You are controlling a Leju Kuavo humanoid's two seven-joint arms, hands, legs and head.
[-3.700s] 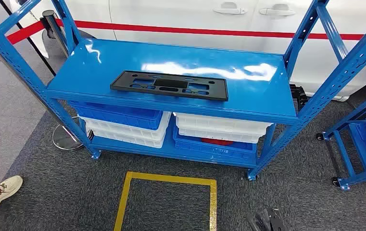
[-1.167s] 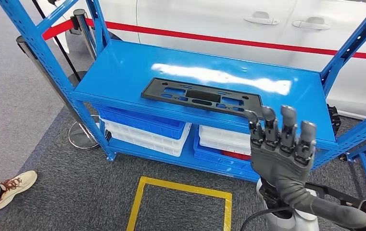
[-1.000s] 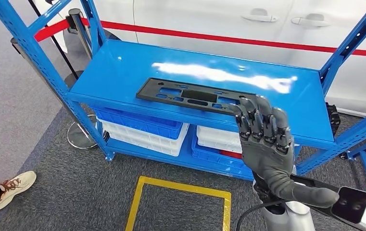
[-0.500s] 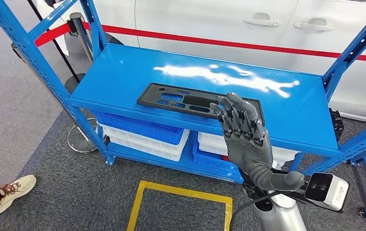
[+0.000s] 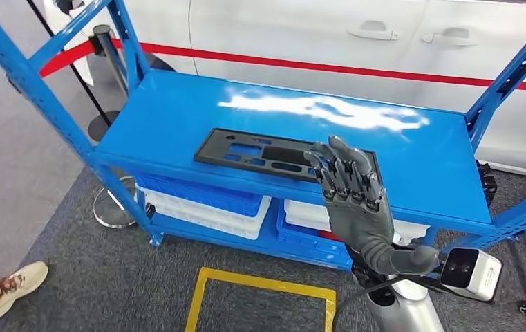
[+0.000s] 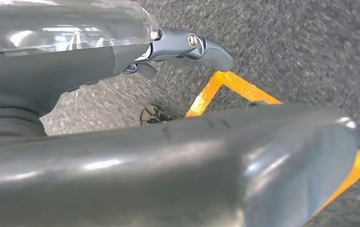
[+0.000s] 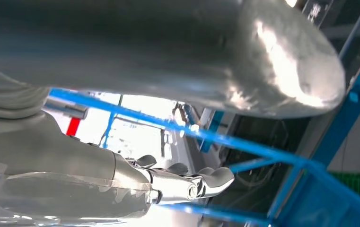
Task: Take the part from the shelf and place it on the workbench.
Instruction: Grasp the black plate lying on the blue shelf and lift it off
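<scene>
Edged forward: right hand (image 5: 351, 200), fingers apart, holding nothing, over black part's (image 5: 260, 153) right end near shelf's (image 5: 177, 111) front edge.

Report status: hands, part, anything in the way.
Right hand open, fingers spread over the black part's right end, no grip confirmed. Left hand low over the floor, holding nothing. Part flat on the blue shelf. Nothing in the way.

The right hand (image 5: 353, 200) covers the right end of the black part (image 5: 263, 153) in the centre of the head view, so contact cannot be judged. The leg (image 5: 12, 289) at lower left is cut by the frame edge. The red item (image 5: 330, 236) in the lower bin is mostly hidden.
</scene>
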